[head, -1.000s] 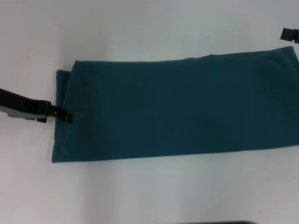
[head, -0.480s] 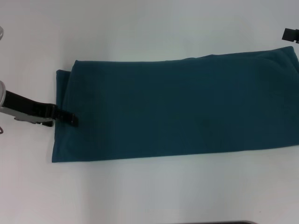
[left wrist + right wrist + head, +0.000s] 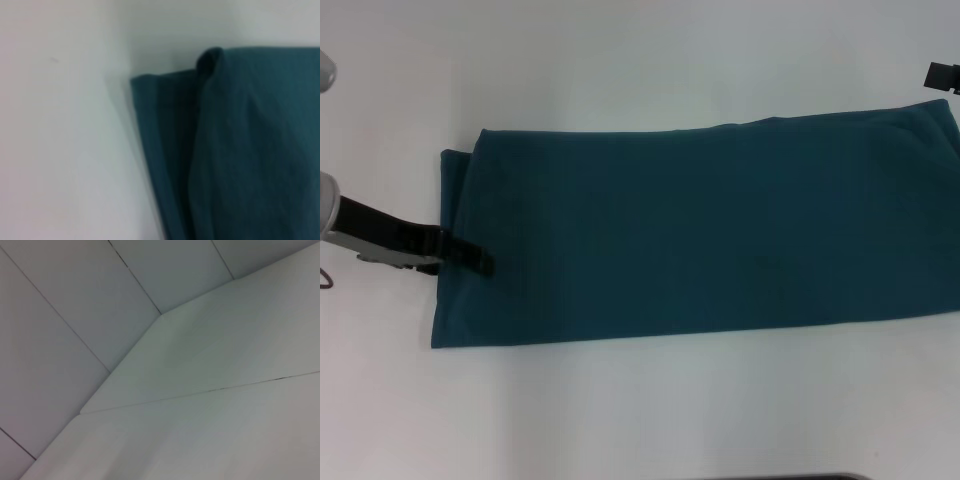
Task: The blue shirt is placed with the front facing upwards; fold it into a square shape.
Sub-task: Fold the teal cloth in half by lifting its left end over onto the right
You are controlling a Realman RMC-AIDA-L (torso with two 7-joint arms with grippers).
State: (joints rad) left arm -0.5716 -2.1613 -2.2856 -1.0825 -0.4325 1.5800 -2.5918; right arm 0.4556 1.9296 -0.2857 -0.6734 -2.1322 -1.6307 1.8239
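Lying across the white table (image 3: 620,60): the blue shirt (image 3: 700,235), folded band, long axis left-right. Left gripper (image 3: 480,262) at its left short edge, nearer arm; finger state indiscernible. Right gripper (image 3: 942,75) far corner, likewise.

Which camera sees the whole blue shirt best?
The head view. It shows the blue shirt almost whole, folded into a long band on the white table, with the left gripper at its left end. The left wrist view shows only one layered corner. The right wrist view shows none of it.
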